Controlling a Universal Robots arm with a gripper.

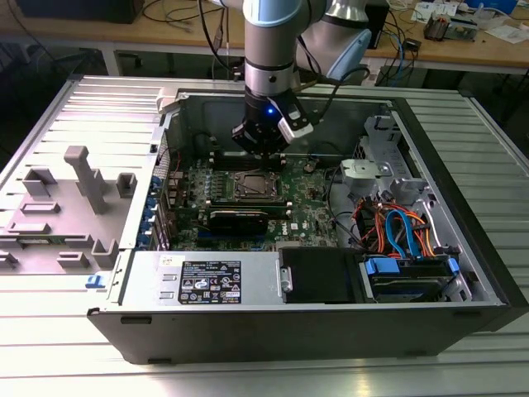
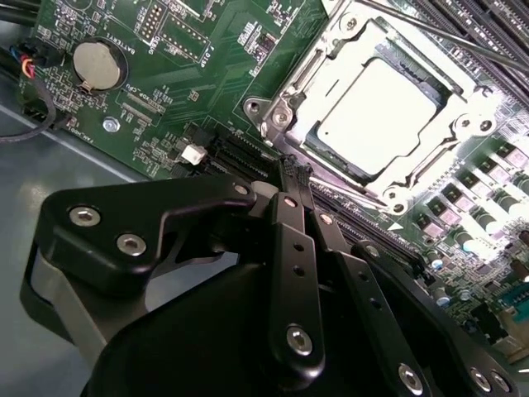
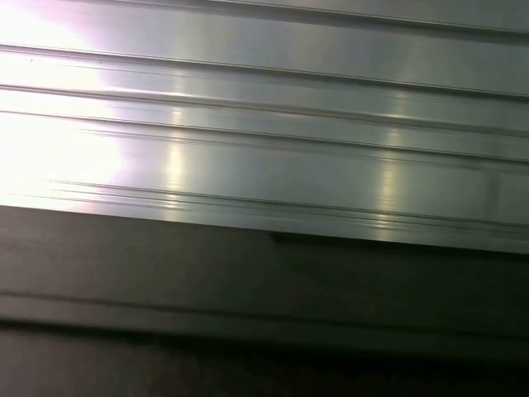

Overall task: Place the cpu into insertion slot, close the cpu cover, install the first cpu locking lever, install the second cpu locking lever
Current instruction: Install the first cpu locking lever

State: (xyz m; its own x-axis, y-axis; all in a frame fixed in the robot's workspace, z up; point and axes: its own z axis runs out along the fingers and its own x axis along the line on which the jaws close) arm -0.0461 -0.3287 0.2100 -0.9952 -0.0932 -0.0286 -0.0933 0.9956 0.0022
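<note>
The cpu (image 2: pixel 376 116) lies flat in the insertion slot (image 1: pixel 252 186) on the green board, its silvery top showing. The cpu cover (image 2: pixel 316 91) is down around it as a silver frame, with the chip visible through its window. A thin metal rod (image 2: pixel 446 33) runs along one side of the socket. In the exterior view my gripper (image 1: pixel 263 151) hangs just above the board behind the slot. The second wrist view shows the gripper (image 2: pixel 291 169) beside the socket's edge with its black fingers (image 2: pixel 296 240) drawn together and nothing between them.
The open computer case (image 1: pixel 463 207) walls in the board. Long black memory slots (image 2: pixel 496 50) flank the socket, and a coin battery (image 2: pixel 97 64) sits on the board. A power supply (image 1: pixel 207 281) and coloured cables (image 1: pixel 397 231) fill the front. Grey fixture blocks (image 1: pixel 83 178) stand at the exterior view's left.
</note>
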